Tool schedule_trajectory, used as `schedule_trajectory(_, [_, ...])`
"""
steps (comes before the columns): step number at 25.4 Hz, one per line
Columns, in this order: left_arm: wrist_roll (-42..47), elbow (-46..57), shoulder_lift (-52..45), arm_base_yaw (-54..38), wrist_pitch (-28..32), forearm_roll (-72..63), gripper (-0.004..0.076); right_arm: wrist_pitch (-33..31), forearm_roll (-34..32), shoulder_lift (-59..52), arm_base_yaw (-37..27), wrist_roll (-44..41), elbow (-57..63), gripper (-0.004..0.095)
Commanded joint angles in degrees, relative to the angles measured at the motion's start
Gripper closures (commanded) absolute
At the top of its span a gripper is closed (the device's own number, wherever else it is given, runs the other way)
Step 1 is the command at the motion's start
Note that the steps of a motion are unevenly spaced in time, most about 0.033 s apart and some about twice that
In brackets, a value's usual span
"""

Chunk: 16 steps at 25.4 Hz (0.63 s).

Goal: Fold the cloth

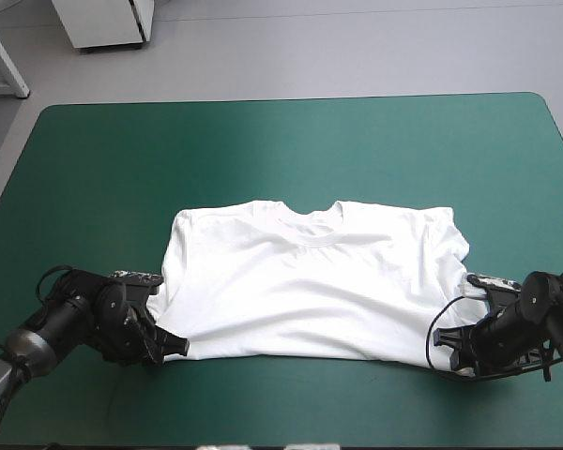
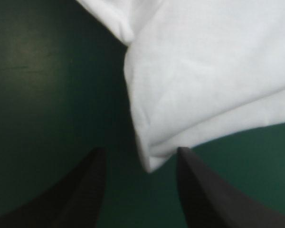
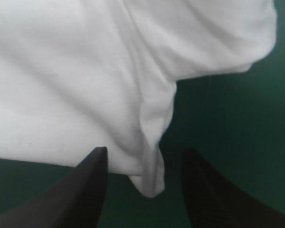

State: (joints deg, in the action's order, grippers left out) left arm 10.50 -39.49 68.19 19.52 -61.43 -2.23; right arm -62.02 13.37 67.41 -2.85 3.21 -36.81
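The white T-shirt (image 1: 310, 281) lies folded once on the teal-green cover, collar toward the far edge, its near edge doubled. My left gripper (image 1: 174, 347) rests low at the shirt's near left corner. In the left wrist view that gripper (image 2: 140, 156) is open, and the shirt's corner (image 2: 152, 159) pokes in between the black fingers. My right gripper (image 1: 443, 352) sits at the near right corner. Seen from the right wrist, it (image 3: 145, 159) stands open with a hanging fold of the shirt (image 3: 149, 175) between its fingers.
Bare teal-green cover (image 1: 263, 150) stretches beyond the shirt to the far edge and on both sides. A narrow strip of cover (image 1: 300, 403) lies between the shirt and the table's near edge.
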Motion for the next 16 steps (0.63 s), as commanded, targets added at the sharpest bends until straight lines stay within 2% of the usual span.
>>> schedule_trajectory(1, [0.66,-5.09,-1.7,0.1,-4.81,0.63,0.022,-2.17,0.96,-2.37,-0.12,-0.22,-5.8,0.0378])
schedule_trajectory(5, [0.66,-16.38,-2.86,-0.03,-10.13,3.66,0.0223,-9.7,-4.37,-3.46,-0.12,-3.21,-18.13,0.0428])
schedule_trajectory(10, [1.78,-22.06,-1.62,-0.03,-11.52,6.0,0.029,-9.57,-4.73,-3.46,-0.12,-5.96,-25.98,0.043])
schedule_trajectory(16, [3.46,-22.28,1.69,-0.03,-11.06,13.21,0.0294,-9.57,-11.6,-2.03,-0.64,-7.18,-27.76,0.0431])
